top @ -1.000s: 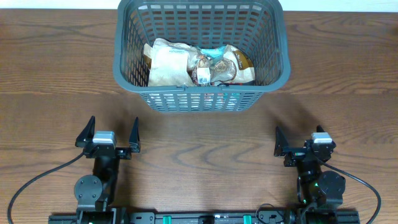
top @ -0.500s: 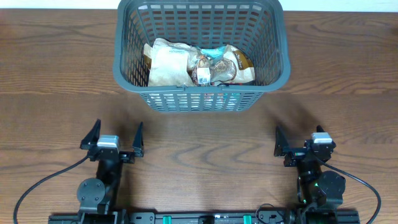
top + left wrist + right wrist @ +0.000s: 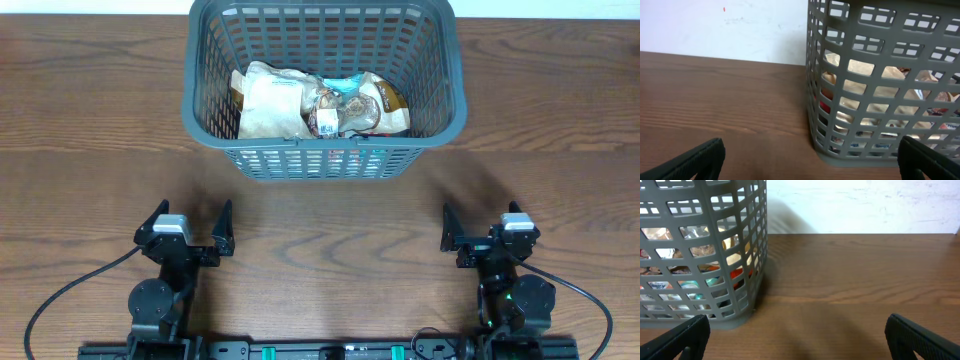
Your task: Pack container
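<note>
Container [image 3: 310,160] stands upright at the far middle of the table [image 3: 90,140], with its rim unobstructed. Packets [image 3: 320,105] lie on its base, a pale one to the left and darker, printed ones to the right, all well below the rim. Neither the container nor its load differs from a second ago.

The one change is at the near edge. The left gripper [image 3: 195,208] now sits further back toward its base than a second ago, and slightly more to the right. Its jaws are spread wide and there is nothing between them. The right gripper [image 3: 480,212] is exactly where it was, also spread wide and empty. Both are well apart from the container, with bare wood between.

Each wrist view looks along the table at a near corner of the container, and packet colours show through the slots. No view shows a loose packet on the wood.

I judge that the packing is done or nearly done. The left arm's retreat looks like a return to rest after a drop, not a reach for another item. With nothing in sight to pick up, no further grasp seems needed.
</note>
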Available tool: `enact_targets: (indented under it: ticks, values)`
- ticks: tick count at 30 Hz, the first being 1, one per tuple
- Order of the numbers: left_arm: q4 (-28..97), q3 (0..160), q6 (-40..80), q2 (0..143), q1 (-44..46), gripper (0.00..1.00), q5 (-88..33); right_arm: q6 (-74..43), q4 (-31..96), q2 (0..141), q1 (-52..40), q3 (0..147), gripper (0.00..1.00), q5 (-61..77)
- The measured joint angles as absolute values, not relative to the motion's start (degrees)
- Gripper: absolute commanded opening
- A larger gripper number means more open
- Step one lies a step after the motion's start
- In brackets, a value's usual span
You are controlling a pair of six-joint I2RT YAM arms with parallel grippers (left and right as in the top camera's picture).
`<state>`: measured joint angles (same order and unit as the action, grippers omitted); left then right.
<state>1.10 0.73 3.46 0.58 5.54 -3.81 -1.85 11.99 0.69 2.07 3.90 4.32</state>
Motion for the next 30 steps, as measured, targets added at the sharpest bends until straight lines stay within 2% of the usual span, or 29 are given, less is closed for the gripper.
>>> enact_targets:
  ticks: [9,17,30]
  values:
    - [1.08,0.75,4.27,0.58,5.54,0.99,-4.1,-1.85,11.99,0.69,2.07,3.9,0.99,4.32]
    - [1.15,0.93,-1.54,0.58,5.65,0.99,-5.89,-1.85,11.99,0.69,2.07,3.9,0.99,4.34]
    - [1.26,1.02,-4.56,0.58,7.25,0.99,-6.11,-1.85,11.99,0.69,2.07,3.9,0.99,4.32]
